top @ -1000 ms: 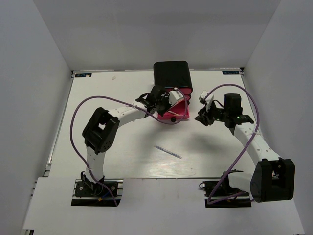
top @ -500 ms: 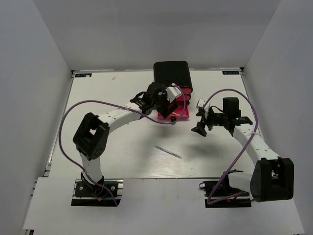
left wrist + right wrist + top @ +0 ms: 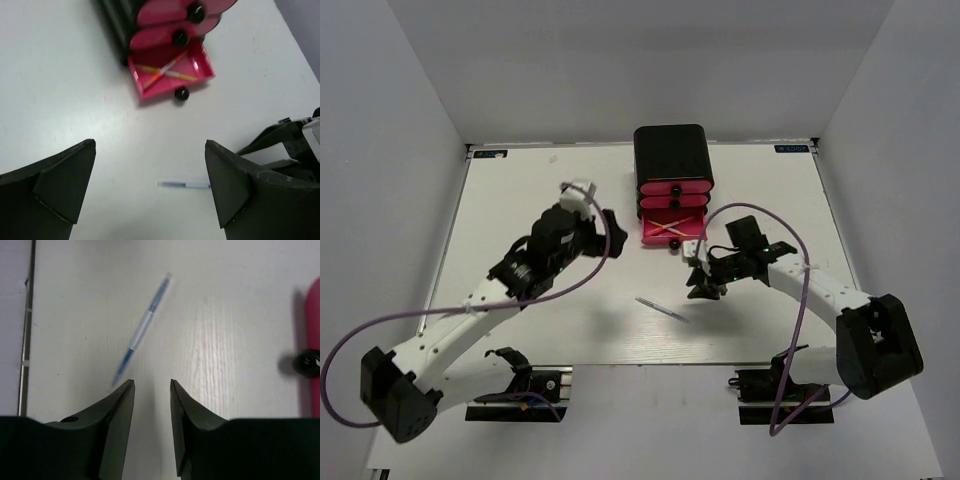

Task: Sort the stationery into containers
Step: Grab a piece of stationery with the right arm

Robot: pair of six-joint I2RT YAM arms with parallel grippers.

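The left gripper (image 3: 150,150) is held wide open and empty over the white table (image 3: 510,190), apart from the black rounded box (image 3: 672,150) whose bottom pink drawer (image 3: 155,93) is left pulled out, thin pens (image 3: 162,74) inside, probably to receive more. The thin light-blue pen (image 3: 142,330) is found on the table just before the right gripper (image 3: 151,385), its jaws narrowly parted around nothing, presumably for a pick.
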